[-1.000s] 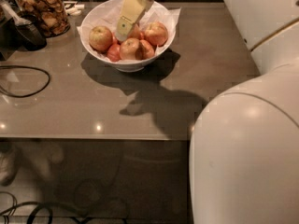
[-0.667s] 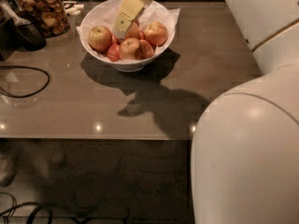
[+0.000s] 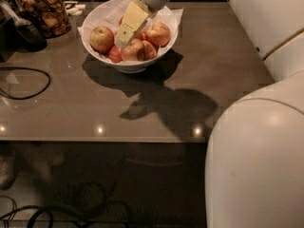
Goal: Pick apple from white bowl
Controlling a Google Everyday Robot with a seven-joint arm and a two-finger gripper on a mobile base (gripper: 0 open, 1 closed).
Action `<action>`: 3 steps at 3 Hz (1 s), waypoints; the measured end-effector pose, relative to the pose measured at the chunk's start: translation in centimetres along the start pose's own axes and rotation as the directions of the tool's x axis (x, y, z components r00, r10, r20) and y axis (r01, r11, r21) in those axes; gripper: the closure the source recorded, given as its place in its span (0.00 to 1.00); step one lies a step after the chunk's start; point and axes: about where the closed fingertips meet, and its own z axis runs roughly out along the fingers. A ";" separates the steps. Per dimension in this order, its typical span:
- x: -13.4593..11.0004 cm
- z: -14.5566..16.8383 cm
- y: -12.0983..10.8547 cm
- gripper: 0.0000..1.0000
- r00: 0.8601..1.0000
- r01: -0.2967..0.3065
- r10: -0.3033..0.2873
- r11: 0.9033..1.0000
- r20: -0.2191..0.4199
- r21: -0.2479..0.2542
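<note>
As the gripper point(image 3: 122, 38) has sunk slightly deeper into the white bowl point(image 3: 95, 20) over the past second, contact looks near. Grip width: cannot tell. Yellow-tan apple point(image 3: 101, 38): just beside the gripper's tip, in the bowl, not yet lifted.

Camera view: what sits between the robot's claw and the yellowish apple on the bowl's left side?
Part of a red apple and a narrow strip of white lining. The gripper hangs inside the white bowl, just right of the apple, in the camera view.
</note>
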 end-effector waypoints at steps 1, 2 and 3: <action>2.0 1.1 0.4 0.07 0.999 -0.048 0.047 0.998 -0.006 -0.045; 1.6 1.3 0.2 0.00 0.999 -0.045 0.045 0.998 0.004 -0.040; 1.5 1.5 0.1 0.00 0.999 -0.044 0.045 0.998 0.008 -0.038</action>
